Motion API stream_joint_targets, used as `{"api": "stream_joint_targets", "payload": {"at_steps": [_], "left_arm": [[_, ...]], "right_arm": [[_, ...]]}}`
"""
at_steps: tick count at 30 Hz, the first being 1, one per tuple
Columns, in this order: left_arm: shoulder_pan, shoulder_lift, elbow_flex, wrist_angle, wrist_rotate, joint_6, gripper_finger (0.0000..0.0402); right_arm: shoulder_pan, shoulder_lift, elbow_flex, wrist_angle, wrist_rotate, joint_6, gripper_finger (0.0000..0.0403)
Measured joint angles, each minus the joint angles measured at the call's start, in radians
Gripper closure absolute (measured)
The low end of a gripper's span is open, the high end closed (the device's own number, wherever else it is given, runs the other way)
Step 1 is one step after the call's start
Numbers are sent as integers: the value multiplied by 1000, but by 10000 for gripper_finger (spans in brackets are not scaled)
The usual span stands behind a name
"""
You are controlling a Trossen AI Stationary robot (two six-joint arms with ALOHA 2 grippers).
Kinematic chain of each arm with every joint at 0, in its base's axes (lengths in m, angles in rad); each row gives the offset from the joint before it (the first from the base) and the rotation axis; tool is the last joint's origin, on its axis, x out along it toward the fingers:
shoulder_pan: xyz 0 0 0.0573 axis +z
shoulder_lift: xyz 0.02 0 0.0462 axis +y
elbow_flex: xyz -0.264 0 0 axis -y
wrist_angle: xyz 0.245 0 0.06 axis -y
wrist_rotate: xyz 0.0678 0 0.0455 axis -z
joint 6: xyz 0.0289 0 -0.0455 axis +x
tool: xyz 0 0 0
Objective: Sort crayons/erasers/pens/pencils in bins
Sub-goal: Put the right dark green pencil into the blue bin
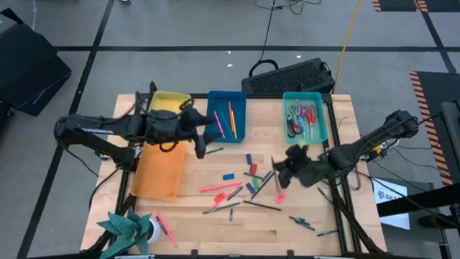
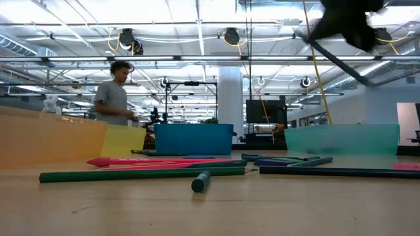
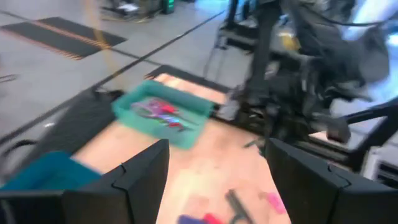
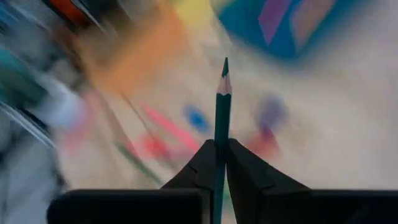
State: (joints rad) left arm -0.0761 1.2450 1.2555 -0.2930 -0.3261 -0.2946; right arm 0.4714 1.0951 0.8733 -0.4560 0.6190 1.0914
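My right gripper (image 1: 279, 173) hangs over the middle right of the table, shut on a dark green pencil (image 4: 222, 106). My left gripper (image 1: 200, 141) hovers open near the blue bin (image 1: 226, 115), with nothing between its fingers (image 3: 143, 180). Yellow (image 1: 169, 101), orange (image 1: 159, 173) and teal (image 1: 305, 115) bins lie flat on the table. Loose sticks and small erasers, such as a blue one (image 1: 228, 175) and a purple one (image 1: 249, 157), lie scattered on the wood. My right gripper pinches the green pencil's shaft (image 4: 219, 152) between its two fingers. The pencil lies across the fingers. Its sharpened tip (image 4: 224, 67) sticks out past them, toward the table's left side. Its back end sticks out on the other side.
A black case (image 1: 287, 75) sits on the floor beyond the far edge. A green leafy thing (image 1: 128, 226) and a white pot (image 1: 152, 230) occupy the near left corner. Pink pens (image 1: 219, 188) and green sticks (image 2: 141, 174) lie mid-table. A person (image 2: 115, 92) stands in the room beyond.
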Motion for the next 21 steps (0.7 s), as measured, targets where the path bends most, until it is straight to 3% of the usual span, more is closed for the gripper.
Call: {"api": "stream_joint_targets", "payload": {"at_steps": [3, 10, 13, 21], "left_arm": [[1, 12, -97, 149, 76, 4, 122], [15, 103, -235, 498, 312, 23, 119], [14, 162, -234, 560, 336, 23, 119], [32, 323, -149, 604, 399, -22, 119]], "right_arm": [[-28, -17, 0, 273, 70, -276, 385], [-108, 2, 0, 762, 46, -738, 385], [-135, 7, 1, 857, -4, -801, 385], [-166, 17, 1, 843, -21, -795, 385]]}}
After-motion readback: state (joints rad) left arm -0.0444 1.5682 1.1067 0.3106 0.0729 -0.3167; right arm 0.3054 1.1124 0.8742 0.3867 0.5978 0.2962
